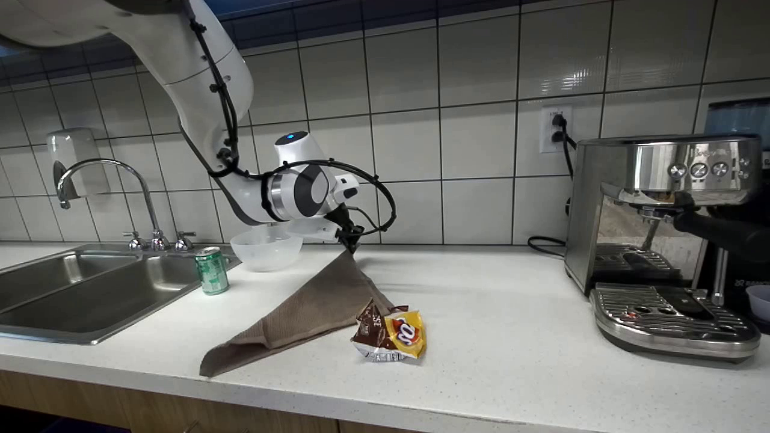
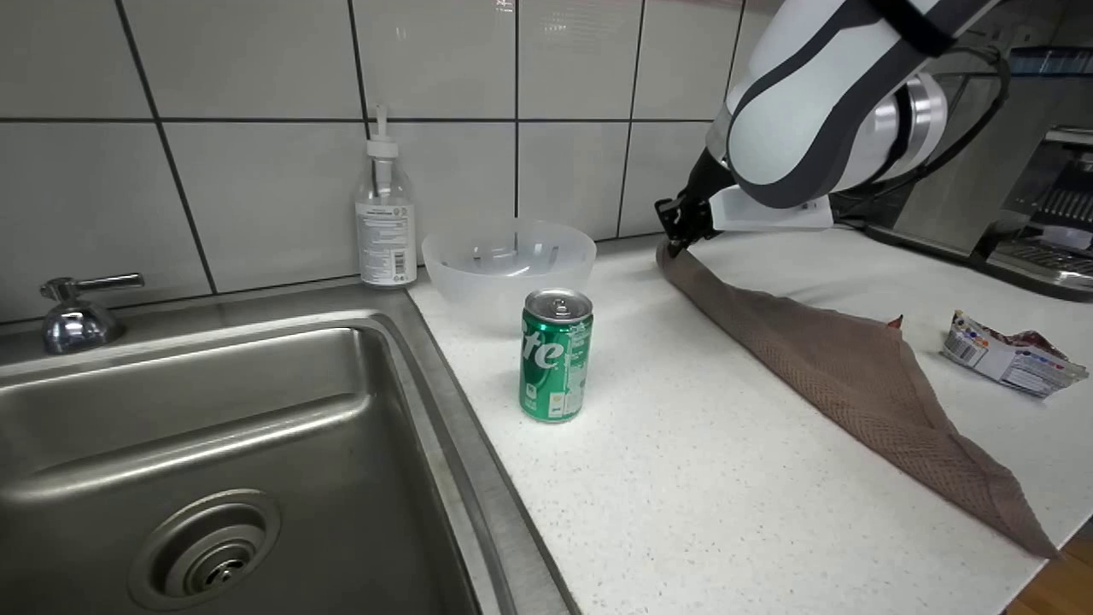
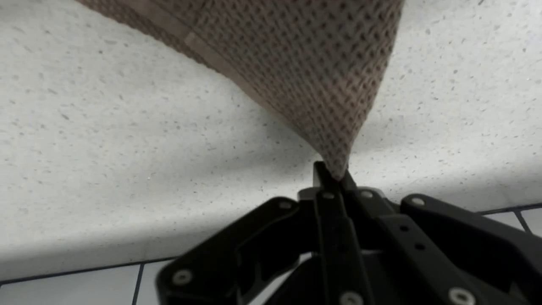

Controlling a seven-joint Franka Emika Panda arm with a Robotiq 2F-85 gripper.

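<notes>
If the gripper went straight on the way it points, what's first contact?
Most likely the countertop, close to the tiled wall: the gripper points down at it, pinching a pointed end of the brown towel, which might bunch up underneath. Depth of the gap is unclear.

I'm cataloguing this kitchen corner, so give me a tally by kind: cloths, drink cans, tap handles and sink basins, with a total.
Cloth: 1
Drink can: 1
Tap handles: 2
Sink basins: 2
Total: 6
</notes>
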